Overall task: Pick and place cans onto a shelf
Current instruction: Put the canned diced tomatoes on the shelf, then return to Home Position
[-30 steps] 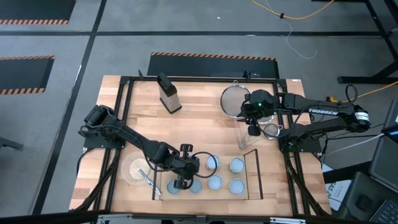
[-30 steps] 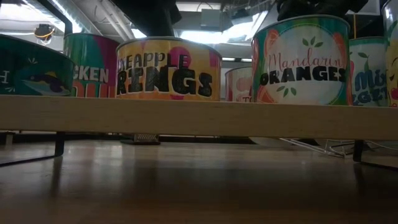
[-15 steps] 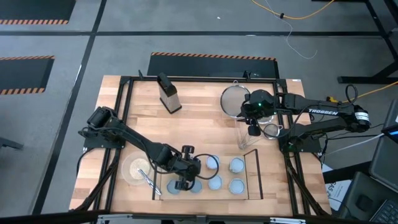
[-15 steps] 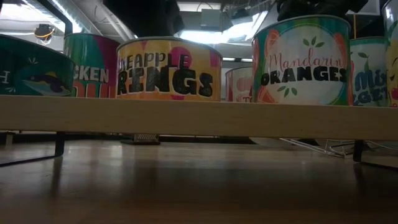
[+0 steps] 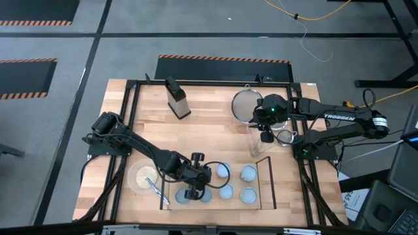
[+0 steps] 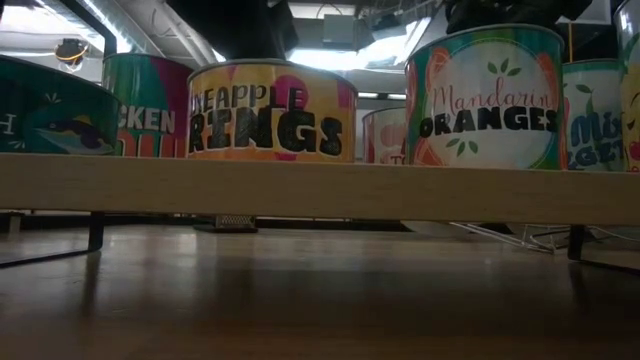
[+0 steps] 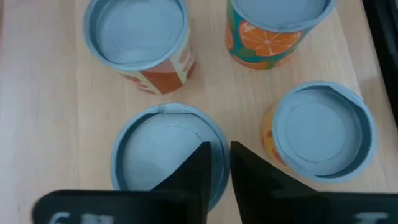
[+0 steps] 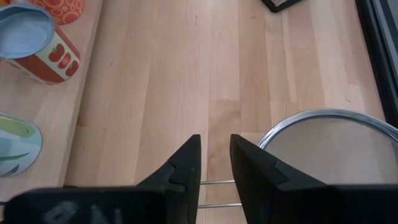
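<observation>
Left gripper (image 7: 221, 163) fingers slightly parted, gripping nothing, over round blue-lidded tin (image 7: 168, 152) at light-wood shelf's (image 5: 264, 175) 9 o'clock end; neighbouring tins close.

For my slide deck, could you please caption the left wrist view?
Left gripper fingers poised slightly parted above a can on the shelf, three more cans nearby.

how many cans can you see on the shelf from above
6 cans, all on the shelf: two in the back row, two front right, two front left partly under the left gripper. The arm may hide more.
</observation>
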Robot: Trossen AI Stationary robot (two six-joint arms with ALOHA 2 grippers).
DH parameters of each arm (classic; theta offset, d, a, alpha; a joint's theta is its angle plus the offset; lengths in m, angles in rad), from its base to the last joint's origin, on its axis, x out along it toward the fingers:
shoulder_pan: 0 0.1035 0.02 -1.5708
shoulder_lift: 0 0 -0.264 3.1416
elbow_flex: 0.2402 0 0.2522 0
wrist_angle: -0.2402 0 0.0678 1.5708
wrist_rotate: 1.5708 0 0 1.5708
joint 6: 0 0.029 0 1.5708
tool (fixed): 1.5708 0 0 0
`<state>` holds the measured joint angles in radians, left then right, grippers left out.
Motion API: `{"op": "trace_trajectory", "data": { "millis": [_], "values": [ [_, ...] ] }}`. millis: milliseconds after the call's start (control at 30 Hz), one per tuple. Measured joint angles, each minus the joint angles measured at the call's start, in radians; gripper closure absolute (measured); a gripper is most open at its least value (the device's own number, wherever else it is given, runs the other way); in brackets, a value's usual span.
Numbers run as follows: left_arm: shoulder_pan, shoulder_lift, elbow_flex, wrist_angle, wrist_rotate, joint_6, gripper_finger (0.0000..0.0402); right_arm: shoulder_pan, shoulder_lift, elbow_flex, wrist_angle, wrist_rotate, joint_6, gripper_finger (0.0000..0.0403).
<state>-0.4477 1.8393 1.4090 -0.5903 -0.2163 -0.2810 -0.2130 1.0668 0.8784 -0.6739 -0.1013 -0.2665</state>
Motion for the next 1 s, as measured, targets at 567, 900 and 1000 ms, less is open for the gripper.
{"op": "trace_trajectory", "data": {
  "millis": [567,900,1000],
  "values": [
    [-0.001,-0.006,-0.002,0.0,0.0,0.003,0.0319,0.0,0.0,0.0,0.0,0.0,0.0,0.0312],
    [-0.001,-0.1,-0.002,0.006,-0.002,0.003,0.0319,0.0,0.0,0.0,0.001,0.0,0.0,0.0312],
    [0.003,-0.153,-0.002,0.003,-0.007,0.003,0.0319,0.0,0.0,0.0,0.002,0.0,0.0,0.0312]
  ]
}}
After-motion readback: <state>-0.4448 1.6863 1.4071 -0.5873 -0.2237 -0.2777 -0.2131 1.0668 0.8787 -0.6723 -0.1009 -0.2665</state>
